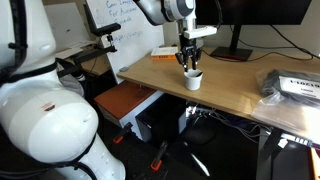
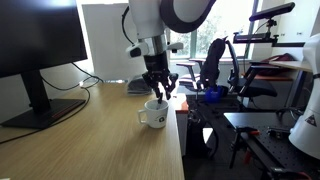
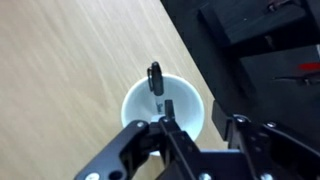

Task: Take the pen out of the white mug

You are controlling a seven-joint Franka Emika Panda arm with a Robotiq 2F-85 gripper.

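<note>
Directly above the white mug, the hand hangs spread over the pen.

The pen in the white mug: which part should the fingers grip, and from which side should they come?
Grip the pen at its upper end, coming from straight above. Only that end rises above the rim of the white mug, leaning there; the rest lies inside.

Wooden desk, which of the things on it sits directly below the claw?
The small white mug, holding a thin dark pen. The black monitor base and the flat plastic-wrapped package lie well away from the claw.
</note>
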